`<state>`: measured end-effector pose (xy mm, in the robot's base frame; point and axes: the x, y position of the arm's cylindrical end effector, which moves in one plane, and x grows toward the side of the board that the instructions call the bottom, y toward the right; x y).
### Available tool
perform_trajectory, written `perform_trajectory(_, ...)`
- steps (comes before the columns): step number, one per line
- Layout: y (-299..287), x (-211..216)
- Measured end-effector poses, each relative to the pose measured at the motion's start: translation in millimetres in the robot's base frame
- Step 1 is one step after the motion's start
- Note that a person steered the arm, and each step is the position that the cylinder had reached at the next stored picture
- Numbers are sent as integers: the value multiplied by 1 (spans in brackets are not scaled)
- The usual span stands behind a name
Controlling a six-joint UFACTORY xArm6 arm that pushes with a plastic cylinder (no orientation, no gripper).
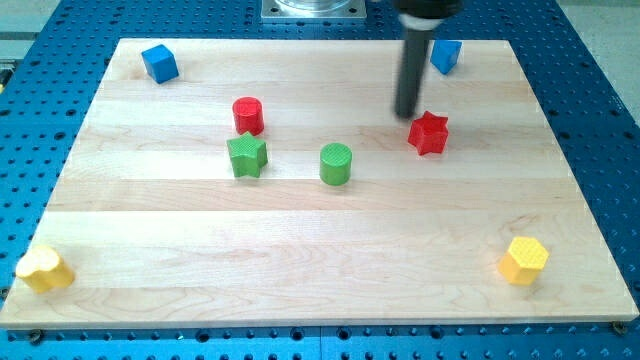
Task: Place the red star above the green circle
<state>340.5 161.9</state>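
The red star (pixel 428 133) lies right of the board's middle. The green circle (pixel 336 163) stands to its left and slightly lower, a gap of bare wood between them. My tip (pixel 406 112) is just above and left of the red star, close to its upper left point; I cannot tell if it touches. The rod rises from there to the view's top.
A red cylinder (pixel 248 115) and a green star (pixel 246 156) sit left of the green circle. A blue cube is at the top left (pixel 159 62) and a blue triangular block at the top right (pixel 446 56). A yellow heart-like block (pixel 43 269) is bottom left, a yellow hexagon (pixel 523 260) bottom right. The wooden board (pixel 320 250) lies on a blue perforated table.
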Motion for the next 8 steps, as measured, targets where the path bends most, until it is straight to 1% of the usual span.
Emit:
perform_trajectory(1, 54, 42)
perform_trajectory(2, 26, 79)
perform_trajectory(3, 8, 72)
perform_trajectory(4, -34, 43)
perform_trajectory(5, -83, 27)
perform_trajectory(6, -52, 27)
perform_trajectory(7, -15, 40)
perform_trajectory(8, -61, 42)
